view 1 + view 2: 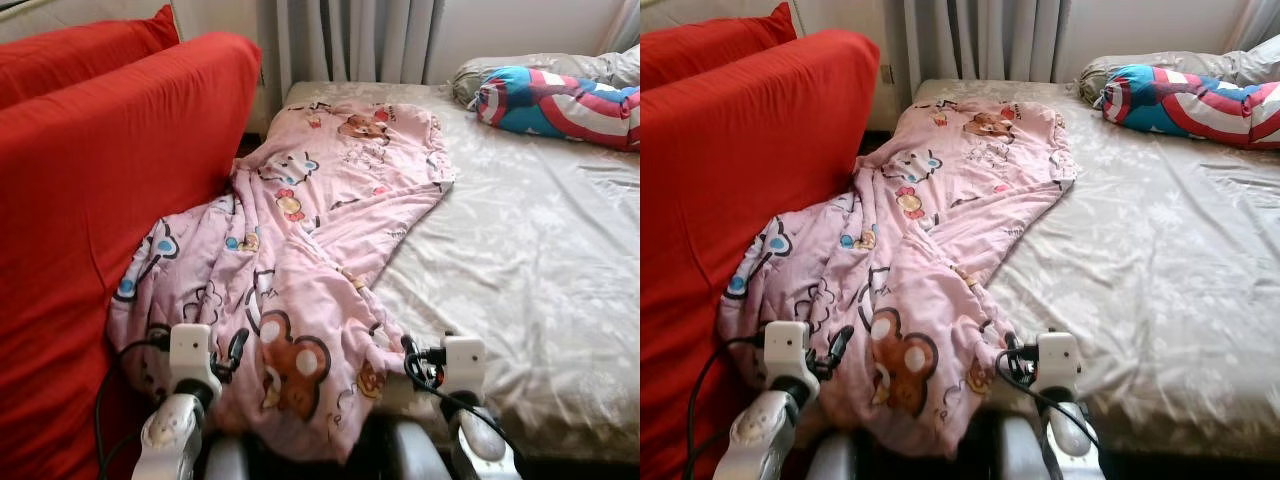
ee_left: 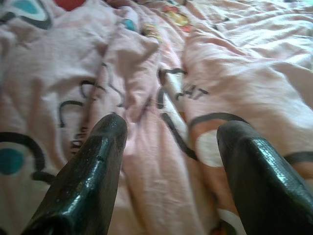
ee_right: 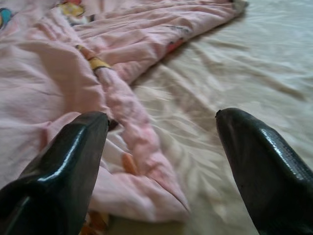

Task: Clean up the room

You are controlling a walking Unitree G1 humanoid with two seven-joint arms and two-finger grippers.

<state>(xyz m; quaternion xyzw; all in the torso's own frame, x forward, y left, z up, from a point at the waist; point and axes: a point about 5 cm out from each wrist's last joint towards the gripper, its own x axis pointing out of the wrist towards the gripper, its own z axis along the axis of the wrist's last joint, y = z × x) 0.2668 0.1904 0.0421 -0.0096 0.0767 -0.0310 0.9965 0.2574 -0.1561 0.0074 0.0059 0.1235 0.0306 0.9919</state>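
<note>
A pink cartoon-print blanket [image 1: 300,260] lies crumpled along the left side of the bed [image 1: 540,260], its near end hanging over the front edge and its left part bunched against the red sofa. My left gripper [image 2: 168,132] is open, fingers spread just above the blanket's near folds. My right gripper [image 3: 161,127] is open too, hovering over the blanket's right edge where it meets the beige sheet [image 3: 234,83]. Both wrists [image 1: 190,360] [image 1: 460,362] show at the bottom of the head views, at the bed's front edge.
A red sofa [image 1: 90,200] stands tight against the bed's left side. A red, white and blue striped pillow [image 1: 560,100] and a beige pillow [image 1: 590,66] lie at the bed's far right. Grey curtains [image 1: 350,40] hang behind.
</note>
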